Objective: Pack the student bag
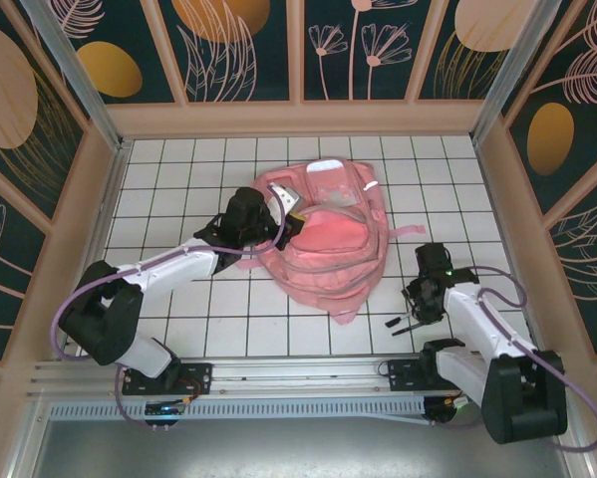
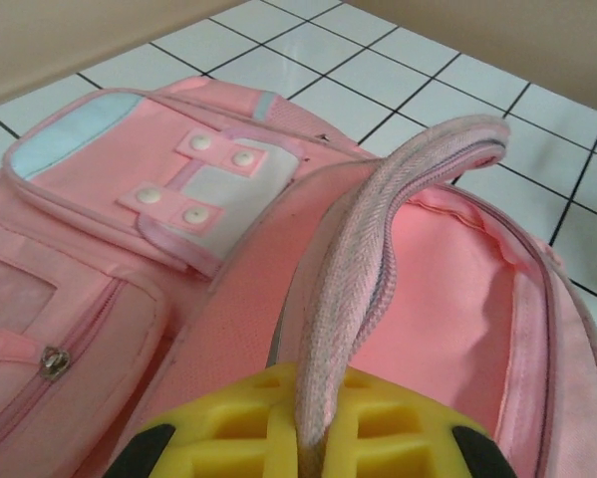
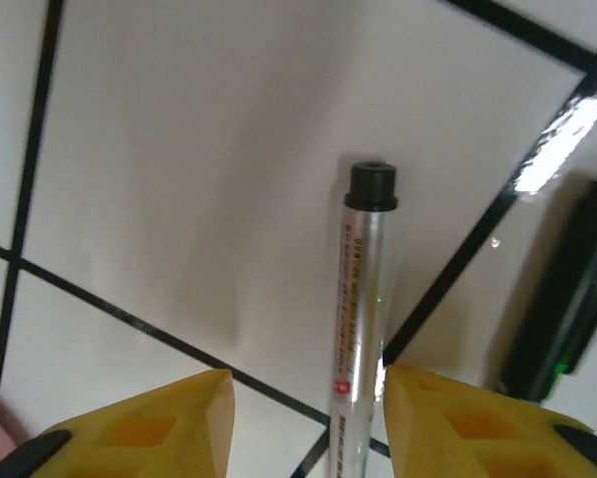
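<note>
**Top view:** the large pink fabric student bag (image 1: pixel 328 249) lay mid-table on white tiles (image 1: pixel 178 169), main compartment agape. The left gripper (image 1: pixel 283 211) met its near-left side. The right gripper (image 1: pixel 418 304) hung low over the tiles, well apart from the bag.

**Left wrist view:** yellow fingers (image 2: pixel 228 438) were clamped on the bag's woven strap, above the open mouth.

**Right wrist view:** jaws stood apart astride a slim silver black-capped pen (image 3: pixel 363 289), unpinched. Centring on the barrel should stop it rolling. A dark bar-shaped object (image 3: pixel 567 289) just beside might snag a finger.

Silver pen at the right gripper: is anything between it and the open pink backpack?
Nothing visible blocks it. The silver pen lies between the right gripper's open fingers; bare white tiles run to the pink fabric backpack, whose strap the left gripper holds up. A black object lies beside the pen.
</note>
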Robot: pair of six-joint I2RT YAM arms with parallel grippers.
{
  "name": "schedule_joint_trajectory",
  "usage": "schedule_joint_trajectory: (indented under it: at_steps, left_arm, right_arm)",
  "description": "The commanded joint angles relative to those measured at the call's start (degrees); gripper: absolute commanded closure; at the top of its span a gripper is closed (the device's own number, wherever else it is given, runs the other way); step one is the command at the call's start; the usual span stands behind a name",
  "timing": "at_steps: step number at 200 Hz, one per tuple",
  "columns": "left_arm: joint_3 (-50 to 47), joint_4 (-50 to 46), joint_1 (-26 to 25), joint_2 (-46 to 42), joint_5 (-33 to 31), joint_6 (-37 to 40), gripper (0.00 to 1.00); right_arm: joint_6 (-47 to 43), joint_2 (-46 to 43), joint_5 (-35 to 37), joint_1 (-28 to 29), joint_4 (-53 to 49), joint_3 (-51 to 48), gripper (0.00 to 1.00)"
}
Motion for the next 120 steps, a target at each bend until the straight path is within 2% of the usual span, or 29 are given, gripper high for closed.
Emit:
schedule_joint_trajectory:
  at_steps: [1,8,29,45,71,98,120]
  left_arm:
    - [-0.29,6.39,0.19,-3.2,4.98,-3.12,1.0]
    - [-0.29,6.61,0.19,-3.62,5.21,-3.53,1.0]
    - [-1.04,9.09,0.16,-4.5,6.09,-5.89,1.0]
    - [-1.91,11.16,0.21,-4.74,6.71,-7.9,1.0]
    - [-2.05,11.89,0.16,-4.72,6.56,-9.73,1.0]
    - [-1.48,11.51,0.14,-3.87,5.7,-11.33,1.0]
    - [-0.69,12.03,0.16,-2.66,7.07,-13.25,1.0]
  right_arm:
    - [-0.72,2.51,-1.39,-0.32,5.16,-1.34,0.6]
    - [-0.7,3.18,-1.46,-0.34,5.87,-1.47,0.63]
    - [0.05,4.42,-1.6,-0.27,6.97,-1.78,0.86]
    - [0.21,4.28,-1.91,-0.29,7.31,-1.2,1.0]
    - [0.92,1.8,-1.2,-0.15,2.8,3.19,1.0]
    - [2.76,-2.74,0.62,0.22,-6.23,11.45,1.0]
    - [4.4,-5.07,-2.35,1.57,-9.63,18.56,1.0]
